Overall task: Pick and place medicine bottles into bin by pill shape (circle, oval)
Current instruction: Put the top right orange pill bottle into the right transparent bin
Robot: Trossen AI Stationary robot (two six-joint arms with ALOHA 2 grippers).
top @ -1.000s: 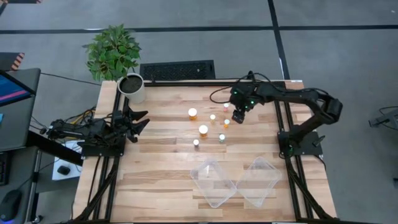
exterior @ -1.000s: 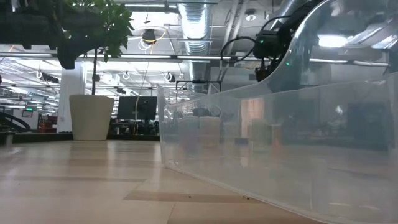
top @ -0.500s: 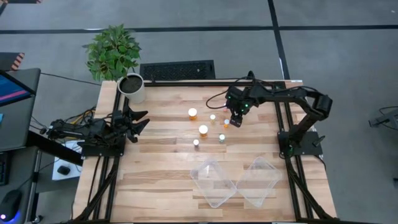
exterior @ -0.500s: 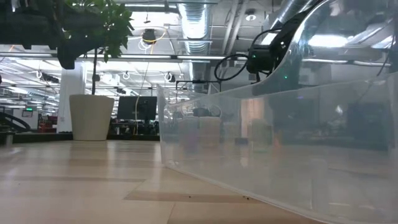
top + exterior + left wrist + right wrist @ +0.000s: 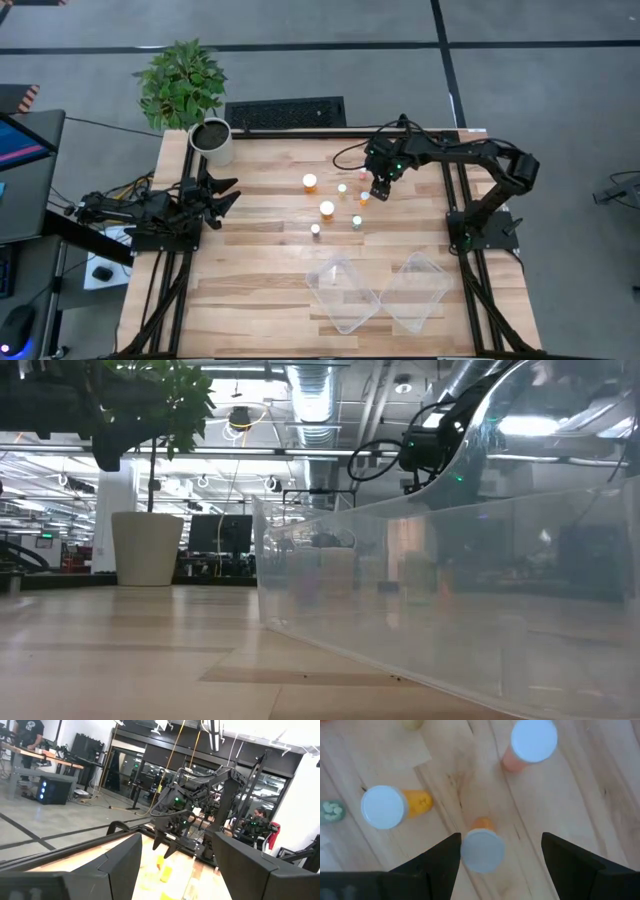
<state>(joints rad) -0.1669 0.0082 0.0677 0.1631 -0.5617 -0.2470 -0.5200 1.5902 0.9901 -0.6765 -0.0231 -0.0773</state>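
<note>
Both grippers have their jaws spread apart, and neither holds anything. Going from left to right across the wooden table (image 5: 250,290) as seen from above: the left gripper (image 5: 226,194) hangs high at the table's left edge, well apart from the bottles, with its fingers pointing toward the middle. Behind it, at the far left corner, a white pot (image 5: 212,141) stands with a leafy green plant (image 5: 180,82) just beyond it.

Near the middle of the table stands a loose cluster of small bottles with white caps. The leftmost is an orange bottle (image 5: 310,182) toward the far side. Nearer the front are a larger white-capped bottle (image 5: 327,209) and a tiny one (image 5: 316,230). To their right stand another tiny bottle (image 5: 342,188) and a green-tinted one (image 5: 357,222).

The right gripper (image 5: 379,190) hangs over the right side of the cluster. Its wrist camera looks straight down between its fingers at a small orange bottle (image 5: 481,849), whose cap lies in the gap between them, untouched. Two more orange bottles stand close by, one (image 5: 390,806) and another (image 5: 530,744).

At the front of the table sit two clear plastic bins, side by side: the left bin (image 5: 341,291) and the right bin (image 5: 417,290). Both look empty.
</note>
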